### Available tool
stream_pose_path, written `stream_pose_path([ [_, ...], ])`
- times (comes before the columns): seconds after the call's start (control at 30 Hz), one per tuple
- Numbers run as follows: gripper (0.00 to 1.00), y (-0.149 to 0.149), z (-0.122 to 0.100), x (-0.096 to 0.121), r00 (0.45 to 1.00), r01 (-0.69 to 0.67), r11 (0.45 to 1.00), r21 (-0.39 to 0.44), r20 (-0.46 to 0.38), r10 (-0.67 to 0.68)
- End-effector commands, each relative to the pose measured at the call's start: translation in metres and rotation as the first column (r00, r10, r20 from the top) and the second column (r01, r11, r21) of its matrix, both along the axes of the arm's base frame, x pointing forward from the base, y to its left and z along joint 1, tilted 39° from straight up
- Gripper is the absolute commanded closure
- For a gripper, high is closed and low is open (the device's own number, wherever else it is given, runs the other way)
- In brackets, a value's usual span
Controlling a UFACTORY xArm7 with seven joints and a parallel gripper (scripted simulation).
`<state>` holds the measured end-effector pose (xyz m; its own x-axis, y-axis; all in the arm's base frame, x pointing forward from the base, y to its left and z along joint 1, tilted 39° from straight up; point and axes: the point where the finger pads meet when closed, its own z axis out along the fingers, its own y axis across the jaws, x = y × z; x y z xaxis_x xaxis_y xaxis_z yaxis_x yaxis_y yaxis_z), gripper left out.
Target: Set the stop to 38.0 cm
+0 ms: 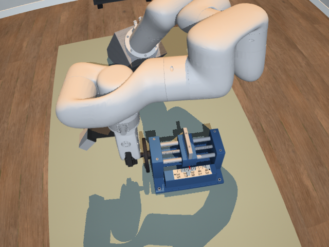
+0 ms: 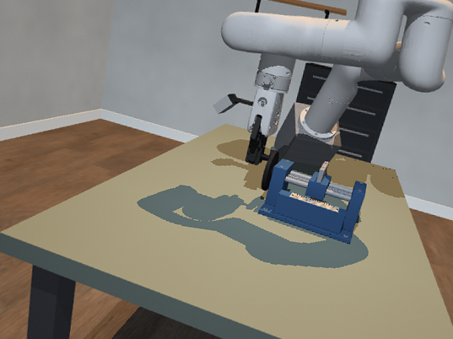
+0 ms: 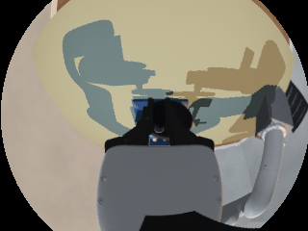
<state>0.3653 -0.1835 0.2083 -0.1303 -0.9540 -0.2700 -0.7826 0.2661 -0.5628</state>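
The handwheel [image 1: 145,146] [image 2: 267,176] [image 3: 184,115] stands upright at the tool-side end of the blue frame [image 1: 157,164] [image 2: 278,184], its axle in line with the frame's long screw. The tool [image 1: 130,161] [image 2: 254,158] [image 3: 159,105] is just beyond the wheel, outside the frame, pinching its handle [image 1: 142,153] [image 2: 265,157]. Within the frame, the stop [image 1: 188,159] [image 2: 318,187] has its red pointer [image 1: 189,167] [image 2: 312,199] between 37 and 39, seemingly near 38. Any remaining turn should circle that axle; release then calls for spreading the fingers.
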Motion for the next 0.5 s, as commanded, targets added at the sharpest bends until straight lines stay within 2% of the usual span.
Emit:
stream_pose_path([
  [0.0,0.94,-0.003,-0.001,0.016,1.000,0.001,1.000,0.000,-0.001,-0.001],
  [0.2,0.94,-0.001,-0.015,0.034,1.000,0.001,1.000,0.000,-0.001,-0.001],
  [0.47,0.94,0.003,-0.032,0.040,1.000,0.001,1.000,0.000,-0.001,-0.001],
])
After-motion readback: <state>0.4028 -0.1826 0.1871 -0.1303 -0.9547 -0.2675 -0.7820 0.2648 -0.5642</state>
